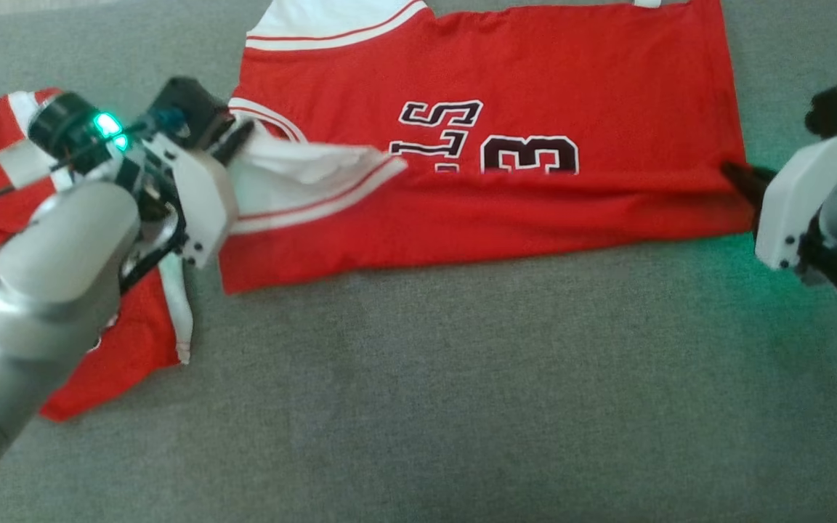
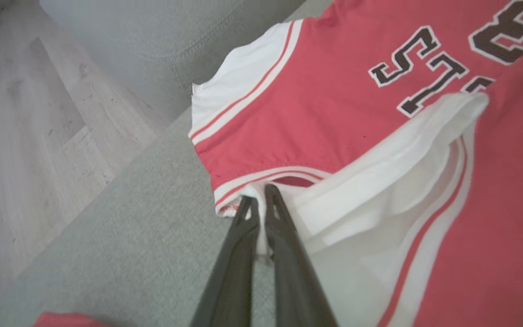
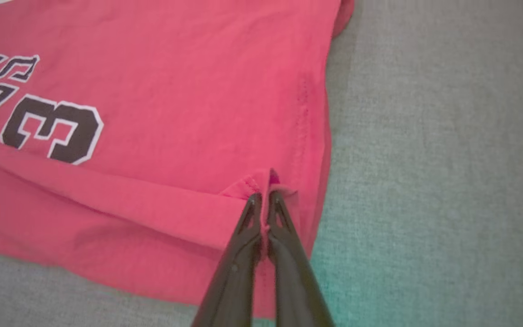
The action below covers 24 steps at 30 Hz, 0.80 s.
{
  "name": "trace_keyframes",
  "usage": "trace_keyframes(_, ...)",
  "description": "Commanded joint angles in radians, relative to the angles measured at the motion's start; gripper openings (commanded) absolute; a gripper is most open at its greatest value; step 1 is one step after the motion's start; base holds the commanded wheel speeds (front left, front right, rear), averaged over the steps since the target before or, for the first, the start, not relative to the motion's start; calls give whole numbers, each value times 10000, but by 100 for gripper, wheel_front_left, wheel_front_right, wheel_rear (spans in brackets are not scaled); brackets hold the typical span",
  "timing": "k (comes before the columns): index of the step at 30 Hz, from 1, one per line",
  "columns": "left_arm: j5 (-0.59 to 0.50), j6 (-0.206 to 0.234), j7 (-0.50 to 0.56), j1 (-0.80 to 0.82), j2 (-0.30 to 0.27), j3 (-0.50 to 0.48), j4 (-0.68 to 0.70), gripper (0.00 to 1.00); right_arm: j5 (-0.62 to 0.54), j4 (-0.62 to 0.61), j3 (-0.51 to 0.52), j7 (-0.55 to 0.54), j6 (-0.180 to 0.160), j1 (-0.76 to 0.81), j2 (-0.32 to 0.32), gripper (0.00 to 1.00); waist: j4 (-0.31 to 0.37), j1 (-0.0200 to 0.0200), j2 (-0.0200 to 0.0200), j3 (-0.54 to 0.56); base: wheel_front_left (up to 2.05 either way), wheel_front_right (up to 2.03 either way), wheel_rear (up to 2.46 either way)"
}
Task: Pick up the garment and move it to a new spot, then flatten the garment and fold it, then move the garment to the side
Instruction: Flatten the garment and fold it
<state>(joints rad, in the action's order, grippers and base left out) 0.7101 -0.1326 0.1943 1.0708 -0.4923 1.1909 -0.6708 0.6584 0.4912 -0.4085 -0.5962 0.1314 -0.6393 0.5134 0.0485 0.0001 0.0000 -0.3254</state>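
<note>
The red, white-trimmed jersey (image 1: 535,87) lies flat on grey upholstery (image 1: 462,399), mid-fold, left gripper (image 2: 258,200) clamped on its white sleeve, right gripper (image 3: 263,197) clamped on its hem; moving it aside is left.

Grey upholstered surface (image 1: 462,407), pale wood floor (image 2: 25,136), second red jersey (image 1: 128,363)

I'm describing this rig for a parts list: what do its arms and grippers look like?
The left gripper and right gripper each have two long, dark, tapering fingers. The left forearm is a rounded silver-grey tube; white wrist housings carry black modules, green lights and black cables.
</note>
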Motion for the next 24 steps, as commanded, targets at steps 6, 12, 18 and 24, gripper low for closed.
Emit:
trace_keyframes(6, 1, 20, -1122, 1134, 257, -398, -1029, 100, -337, 326, -20, 811, -7, -709, 15, 71, 44, -1, 0, -180, 0, 0, 0)
trace_keyframes(12, 545, 605, -2916, 1224, 986, -1291, -1851, 100, -530, 712, 755, 2738, -7, -1098, -306, 100, -100, -1, 0, 61, 0, 0, 0)
trace_keyframes(18, 1112, 1507, -4520, 791, 1677, -2691, -1648, 100, -1124, 242, 2054, 6002, -7, -947, -1065, 100, -387, -1, 0, 751, 0, 0, 0)
trace_keyframes(24, 248, 2596, -4557, -1498, 2028, -5767, 1609, 100, -2134, -1004, 3308, 7969, -7, 448, -2525, 100, -603, -1, 0, 1415, 0, 0, 0)
